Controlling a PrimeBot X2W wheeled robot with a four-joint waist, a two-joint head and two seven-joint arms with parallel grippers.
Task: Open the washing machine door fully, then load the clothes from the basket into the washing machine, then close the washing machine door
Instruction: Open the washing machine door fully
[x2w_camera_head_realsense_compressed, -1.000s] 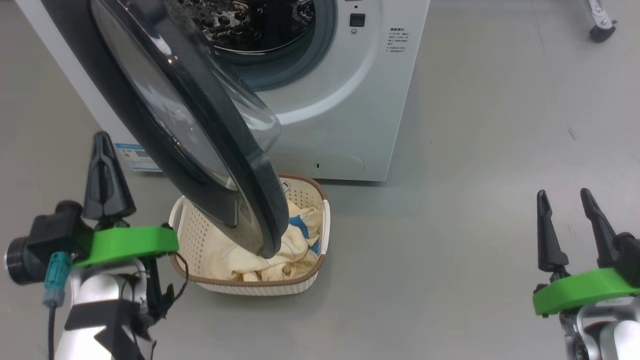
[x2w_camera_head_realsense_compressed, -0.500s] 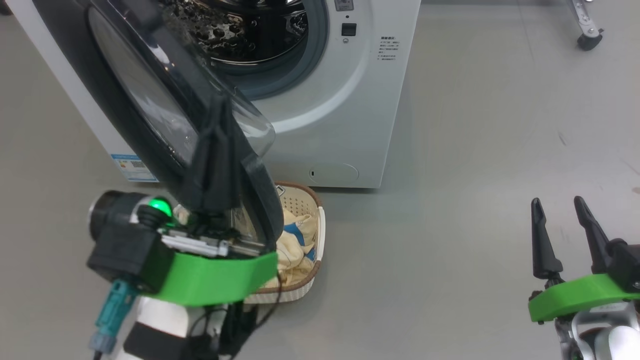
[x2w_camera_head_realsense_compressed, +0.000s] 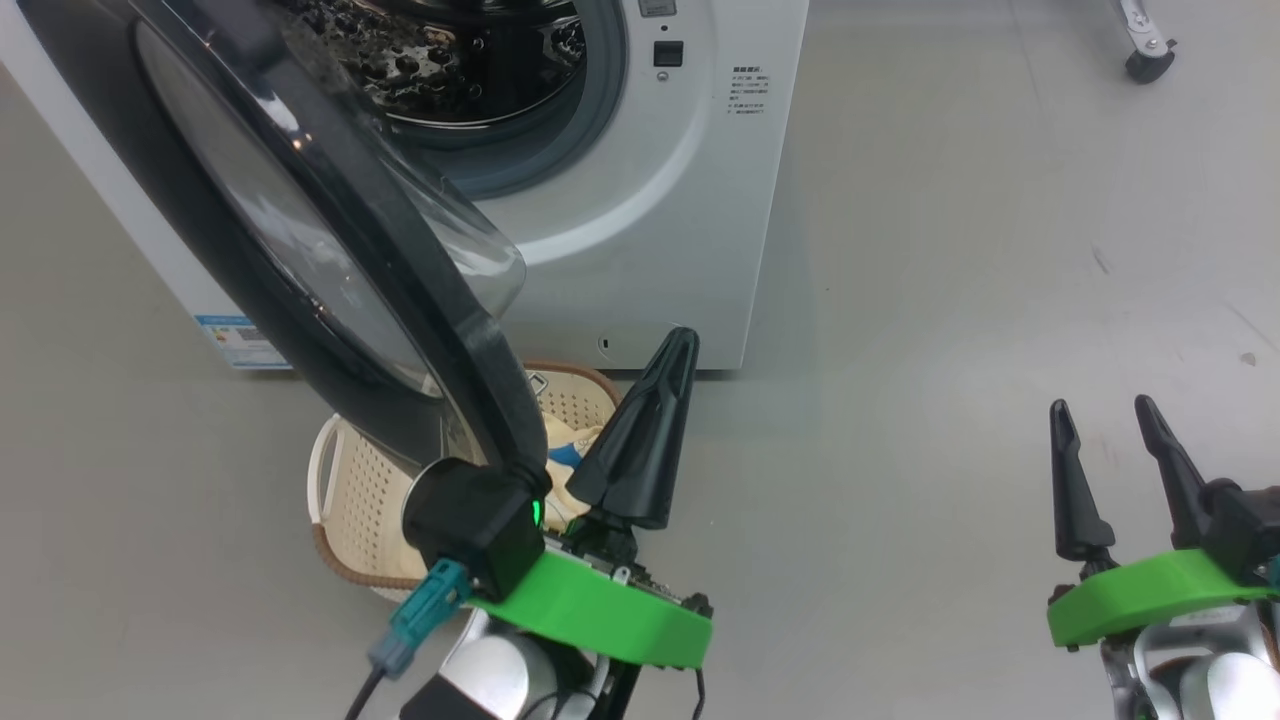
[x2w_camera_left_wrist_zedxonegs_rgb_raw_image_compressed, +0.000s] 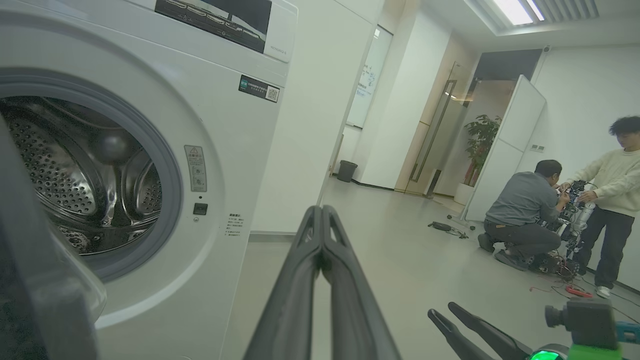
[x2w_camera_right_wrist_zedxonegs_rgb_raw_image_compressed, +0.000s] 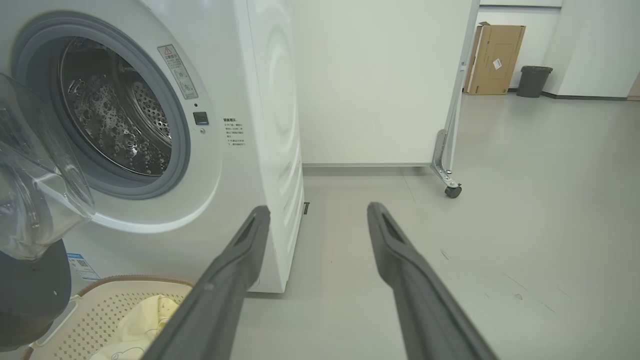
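- The left end effector (x2w_camera_head_realsense_compressed: 668, 375) has its two dark fingers pressed together and nothing between them. In the left wrist view (x2w_camera_left_wrist_zedxonegs_rgb_raw_image_compressed: 321, 217) they meet in one point.
- The left arm reaches in from the bottom edge of the head view. Its green wrist bracket (x2w_camera_head_realsense_compressed: 600, 620) sits low and the fingers slant up and to the right, towards the lower front of the washing machine (x2w_camera_head_realsense_compressed: 650, 230).
- The right end effector (x2w_camera_head_realsense_compressed: 1100, 412) hangs at the lower right, fingers apart and empty, well clear of the machine.
- The washing machine door (x2w_camera_head_realsense_compressed: 300, 240) stands partly open, and its lower edge hangs over the basket (x2w_camera_head_realsense_compressed: 345, 480) on the floor.
- The clothes (x2w_camera_head_realsense_compressed: 572, 448) lie in the basket, mostly hidden behind the door and the left wrist.
- A second ago the left end effector stood at the lower left, outside the door's outer face. Half a second ago it was crossing in front of the door, and now it is to the right of the door's lower edge, above the basket.
- The head camera has shifted slightly. The door, basket and right end effector have kept their places.
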